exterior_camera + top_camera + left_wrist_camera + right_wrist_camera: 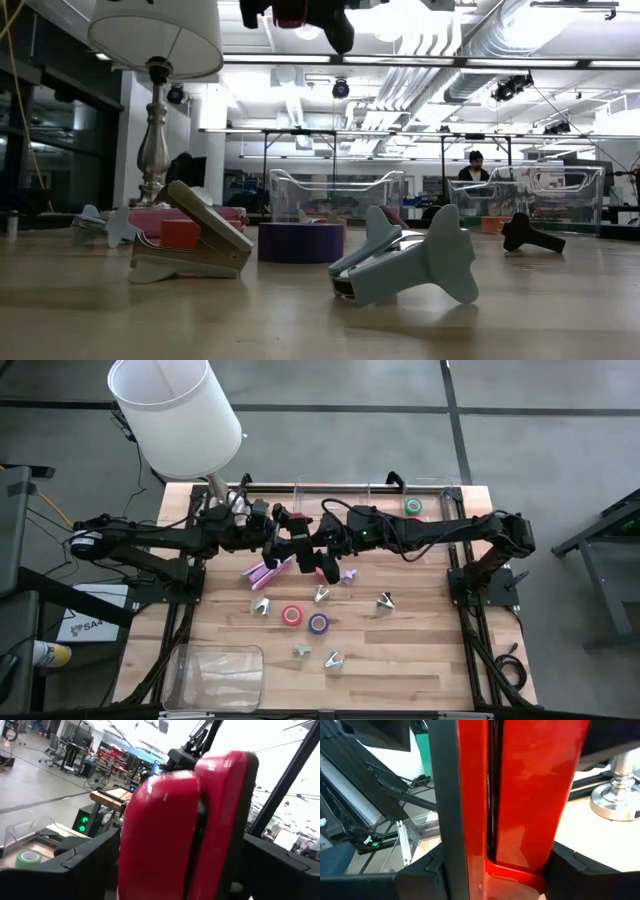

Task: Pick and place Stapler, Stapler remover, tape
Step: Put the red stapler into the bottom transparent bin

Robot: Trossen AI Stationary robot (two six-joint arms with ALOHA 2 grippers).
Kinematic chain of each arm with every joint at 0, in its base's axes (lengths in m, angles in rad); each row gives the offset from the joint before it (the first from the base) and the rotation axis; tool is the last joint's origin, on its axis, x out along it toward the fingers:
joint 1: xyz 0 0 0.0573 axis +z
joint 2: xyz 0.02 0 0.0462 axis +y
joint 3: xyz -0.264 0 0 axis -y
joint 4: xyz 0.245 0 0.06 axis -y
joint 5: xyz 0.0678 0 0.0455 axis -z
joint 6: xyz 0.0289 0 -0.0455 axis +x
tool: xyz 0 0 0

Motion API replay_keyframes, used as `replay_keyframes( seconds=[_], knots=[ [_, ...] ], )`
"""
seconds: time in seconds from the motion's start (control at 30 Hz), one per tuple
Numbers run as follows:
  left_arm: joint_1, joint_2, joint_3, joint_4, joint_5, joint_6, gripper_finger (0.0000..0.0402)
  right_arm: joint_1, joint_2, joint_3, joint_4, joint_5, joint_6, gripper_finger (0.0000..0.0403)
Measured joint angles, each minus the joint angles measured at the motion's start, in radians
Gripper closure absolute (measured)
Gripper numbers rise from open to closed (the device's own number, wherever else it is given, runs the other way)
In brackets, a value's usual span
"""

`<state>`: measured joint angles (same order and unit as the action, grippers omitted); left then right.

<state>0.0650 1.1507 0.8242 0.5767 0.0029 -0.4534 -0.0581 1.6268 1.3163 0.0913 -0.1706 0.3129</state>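
Wooden table (420,660), red stapler (190,825) between both hands — right hand (490,870) clamped on it, left hand (165,865) spread wide around it.

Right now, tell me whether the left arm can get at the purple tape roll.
Probably not yet: the left gripper is at the red stapler the right gripper holds. The purple tape roll itself lies uncovered.
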Motion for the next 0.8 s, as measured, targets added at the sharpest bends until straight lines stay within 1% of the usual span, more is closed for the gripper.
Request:
replay_keyframes(
  seconds=[0.17, 0.27, 0.43, 0.63, 0.8],
  knots=[
    [0.000, 0.000, 0.000, -0.001, -0.012, 0.000, 0.0040, 0.000, 0.009, -0.001, 0.011, 0.000, 0.000, 0.0200],
    [0.000, 0.000, 0.000, -0.006, -0.012, 0.000, 0.0055, 0.000, 0.010, -0.001, 0.016, -0.005, 0.000, 0.0200],
    [0.000, 0.000, 0.000, -0.038, -0.011, -0.040, 0.0105, -0.001, 0.010, -0.001, 0.017, -0.004, 0.000, 0.0200],
    [0.000, 0.000, 0.000, -0.052, -0.004, -0.037, 0.0197, -0.002, 0.010, -0.002, 0.016, -0.008, 0.008, 0.0205],
    [0.000, 0.000, 0.000, -0.053, 0.001, -0.034, 0.0198, -0.001, 0.010, -0.002, 0.015, -0.008, 0.011, 0.0205]
  ],
)
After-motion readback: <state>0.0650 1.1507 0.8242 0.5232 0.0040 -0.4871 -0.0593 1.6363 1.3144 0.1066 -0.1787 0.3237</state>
